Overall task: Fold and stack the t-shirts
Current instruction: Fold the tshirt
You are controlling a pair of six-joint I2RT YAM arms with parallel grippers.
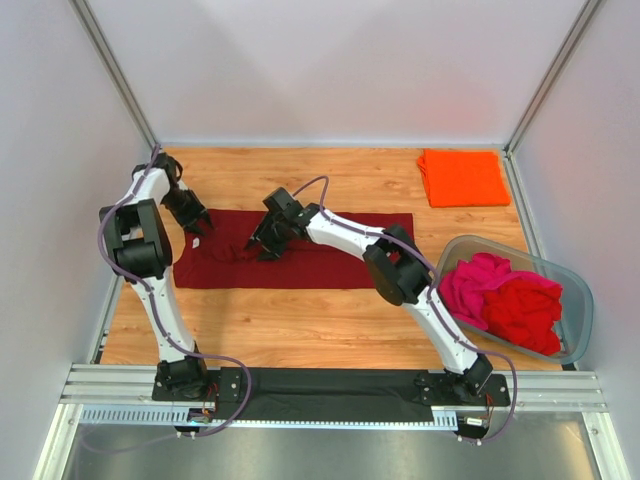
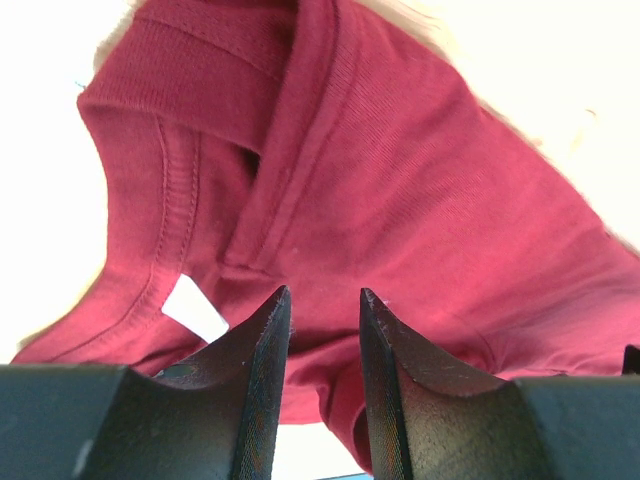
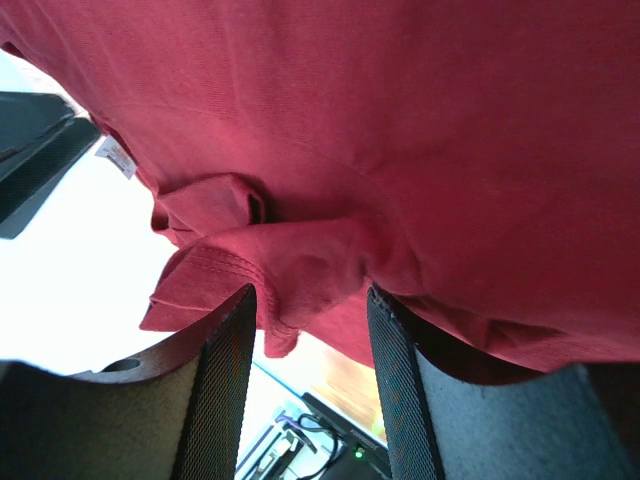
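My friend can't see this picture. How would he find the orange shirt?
Start at the wooden table and go to its far right corner. The orange shirt lies there alone, folded neatly, unlike the pink shirt and red shirt heaped in the grey tub.

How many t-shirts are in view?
4: dark maroon cloth shirt spread mid-table; folded bright orange shirt far right; magenta-pink shirt and red shirt bunched in the grey plastic tub, which may hide more.

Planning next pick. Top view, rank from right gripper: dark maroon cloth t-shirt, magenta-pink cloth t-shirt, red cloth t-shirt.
1. Dark maroon cloth t-shirt, under right gripper.
2. Magenta-pink cloth t-shirt, left in grey plastic tub.
3. Red cloth t-shirt, right in tub.
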